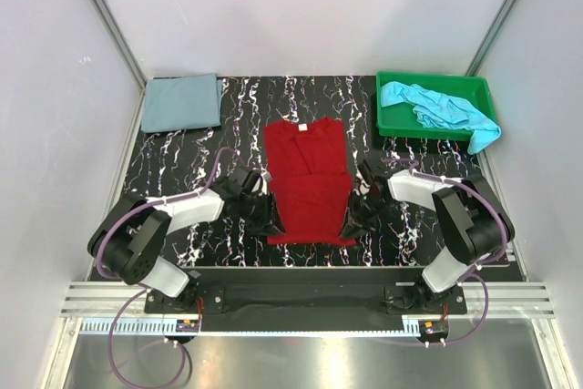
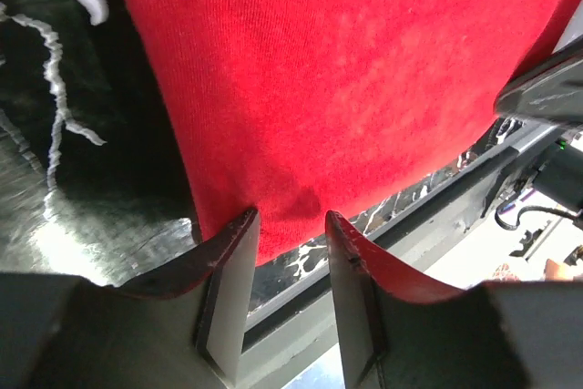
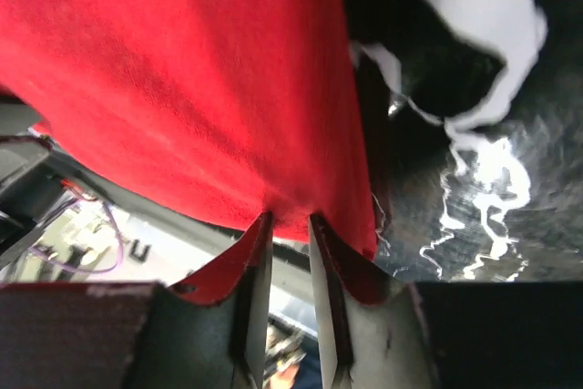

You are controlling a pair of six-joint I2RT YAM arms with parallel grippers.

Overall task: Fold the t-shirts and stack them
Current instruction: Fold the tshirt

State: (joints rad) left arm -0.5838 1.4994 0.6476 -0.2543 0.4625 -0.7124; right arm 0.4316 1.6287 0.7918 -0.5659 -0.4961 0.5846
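Left gripper (image 1: 267,222): fingers apart, straddling the near-left corner of the red t-shirt (image 1: 308,184), not pinched. The shirt lies flat between both grippers, long axis running near to far, folded edge nearest the fingers. Right gripper (image 1: 350,222): narrow gap at the near-right corner; we cannot tell whether it grips. Neck label (image 1: 303,140) unreadable; no other writing.

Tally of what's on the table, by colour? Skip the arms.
red t-shirt: 1
grey-blue t-shirt: 1
turquoise t-shirt: 1
green tray: 1
Total: 4
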